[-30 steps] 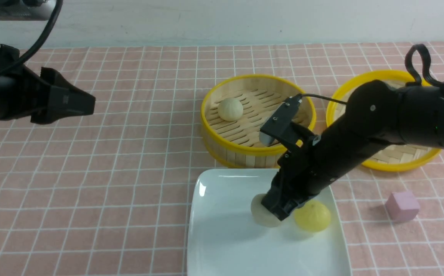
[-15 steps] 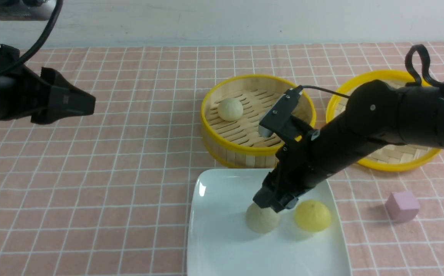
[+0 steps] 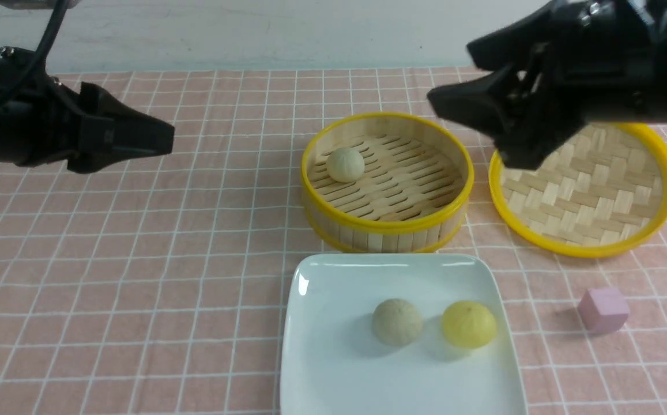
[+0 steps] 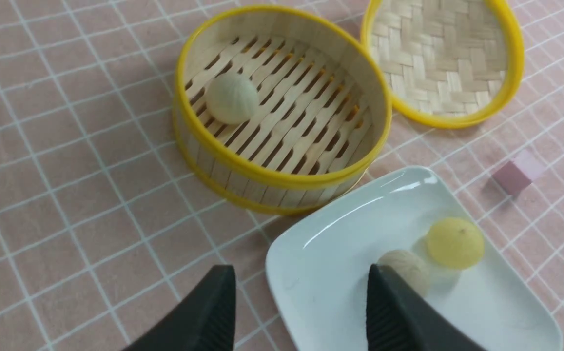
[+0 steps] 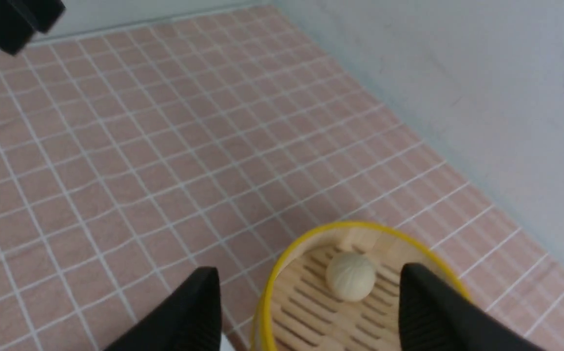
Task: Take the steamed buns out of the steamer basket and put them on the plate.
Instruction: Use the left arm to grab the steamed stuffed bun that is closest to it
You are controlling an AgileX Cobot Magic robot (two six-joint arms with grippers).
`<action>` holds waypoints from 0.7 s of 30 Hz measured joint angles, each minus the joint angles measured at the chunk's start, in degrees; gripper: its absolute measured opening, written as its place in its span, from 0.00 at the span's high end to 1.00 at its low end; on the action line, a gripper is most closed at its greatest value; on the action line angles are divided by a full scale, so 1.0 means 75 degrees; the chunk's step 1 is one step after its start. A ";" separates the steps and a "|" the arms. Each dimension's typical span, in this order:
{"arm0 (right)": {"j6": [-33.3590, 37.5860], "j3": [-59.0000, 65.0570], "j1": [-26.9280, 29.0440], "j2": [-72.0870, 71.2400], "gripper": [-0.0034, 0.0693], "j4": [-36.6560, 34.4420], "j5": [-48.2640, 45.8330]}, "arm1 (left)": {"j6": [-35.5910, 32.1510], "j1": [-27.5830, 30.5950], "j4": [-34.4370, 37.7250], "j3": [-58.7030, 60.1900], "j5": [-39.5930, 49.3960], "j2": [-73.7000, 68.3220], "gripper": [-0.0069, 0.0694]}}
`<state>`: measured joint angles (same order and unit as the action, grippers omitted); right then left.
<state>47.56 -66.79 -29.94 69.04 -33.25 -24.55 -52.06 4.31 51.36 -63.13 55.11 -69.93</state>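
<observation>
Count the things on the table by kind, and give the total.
Pale beige pleated steamed buns: 2
Yellow pleated steamed bun: 1
Deep bamboo steamer basket with yellow rims: 1
Shallow woven bamboo tray with yellow rim: 1
White square plate: 1
Small pink cube: 1
Total: 7

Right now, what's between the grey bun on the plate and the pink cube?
The yellow bun, on the plate beside the grey bun, with the pink cube beyond, in the front view.

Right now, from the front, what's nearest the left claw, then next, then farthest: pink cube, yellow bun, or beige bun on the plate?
From the left gripper:
1. Beige bun, left on the plate.
2. Yellow bun, just right of it.
3. Pink cube, off the plate, far right.
</observation>
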 joint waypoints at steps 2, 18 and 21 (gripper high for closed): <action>-0.0454 0.0000 0.0095 -0.0548 0.29 0.0605 -0.0018 | -0.0191 0.0000 0.0097 0.0000 0.0000 0.0000 0.40; -0.6543 0.0007 0.1214 -0.1883 0.29 0.6484 -0.1823 | -0.0948 0.0000 0.0721 0.0000 0.0000 0.0000 0.40; -0.6863 0.0007 0.1214 -0.2257 0.29 0.6715 -0.2211 | -0.1202 0.0000 0.0913 0.0000 -0.0025 0.0000 0.40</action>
<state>-3.92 -66.74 -20.84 52.11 17.11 -41.13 -61.08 4.31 58.20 -63.13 54.92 -69.93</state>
